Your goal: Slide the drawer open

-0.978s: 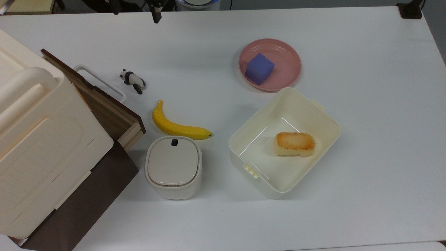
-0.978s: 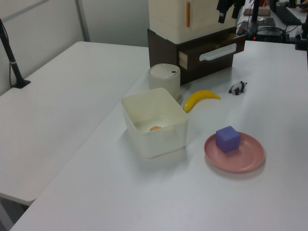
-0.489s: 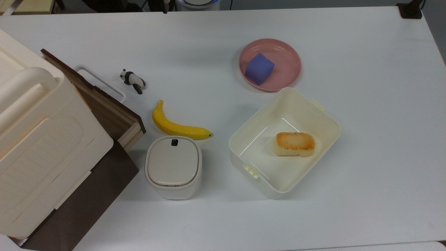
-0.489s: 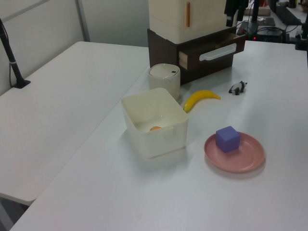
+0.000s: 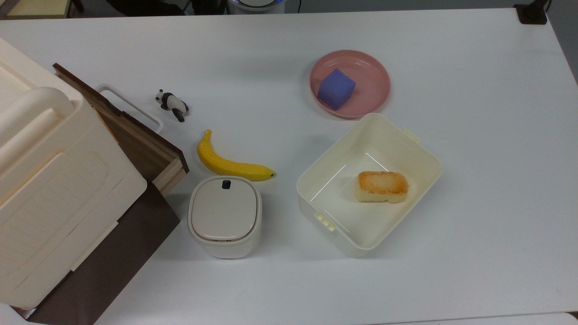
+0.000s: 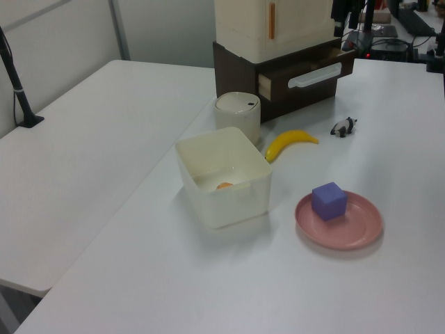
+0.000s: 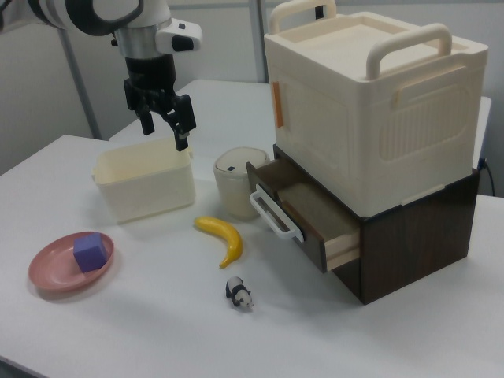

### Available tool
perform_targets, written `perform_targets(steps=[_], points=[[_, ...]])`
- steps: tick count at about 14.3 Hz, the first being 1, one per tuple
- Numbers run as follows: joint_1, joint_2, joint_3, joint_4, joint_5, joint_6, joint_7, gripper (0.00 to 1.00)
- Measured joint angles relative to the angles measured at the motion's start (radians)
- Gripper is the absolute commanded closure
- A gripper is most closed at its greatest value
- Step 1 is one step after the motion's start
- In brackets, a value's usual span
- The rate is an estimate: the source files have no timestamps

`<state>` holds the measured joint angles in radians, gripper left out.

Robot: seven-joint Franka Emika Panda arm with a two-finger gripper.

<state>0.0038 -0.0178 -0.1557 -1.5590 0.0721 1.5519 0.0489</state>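
Note:
The dark brown drawer (image 7: 303, 213) is pulled partway out of its low cabinet, and its lighter wood side shows. Its white loop handle (image 7: 274, 214) sticks out from the front. In the top view the drawer (image 5: 140, 144) juts from under the cream box, its handle (image 5: 130, 106) pointing at the panda. The left view has the drawer (image 6: 309, 66) at the table's far end. My gripper (image 7: 164, 127) hangs open and empty in the air, well off to the right view's left of the handle and touching nothing.
A big cream box (image 7: 370, 102) sits on the cabinet. Near the drawer's front lie a toy panda (image 5: 172, 104), a banana (image 5: 228, 164) and a lidded round canister (image 5: 224, 215). Farther off are a cream tub (image 5: 420, 149) holding bread and a pink plate (image 5: 370, 79) with a purple cube.
The gripper has drawn back from the drawer, leaving the top view's upper edge and shifting slightly right in the left view. The drawer and the other things have not moved.

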Motion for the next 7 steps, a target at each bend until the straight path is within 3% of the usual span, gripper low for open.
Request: perform_targets(steps=[7], points=[[0.002, 0.007, 0.027, -0.001, 0.001, 0.03, 0.017, 0.0]])
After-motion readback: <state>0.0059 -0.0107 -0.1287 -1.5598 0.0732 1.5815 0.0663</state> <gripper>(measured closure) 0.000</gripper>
